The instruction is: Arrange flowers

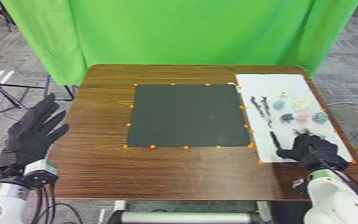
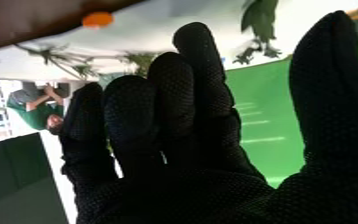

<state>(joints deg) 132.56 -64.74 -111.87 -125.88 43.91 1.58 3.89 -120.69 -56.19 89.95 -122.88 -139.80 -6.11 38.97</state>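
At four o'clock of the bench (image 1: 184, 175), with right hand (image 1: 316, 153) part open, gripping nothing. Better to pinch dark stems (image 1: 256, 106) at the middle, probably light, stiff, easily broken.

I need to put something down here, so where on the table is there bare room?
The dark mat looks bare inside its orange markers, as does the brown table left of it and nearer the robot. The white sheet is crowded: dark twigs, small flower clumps, the right hand over its near end.
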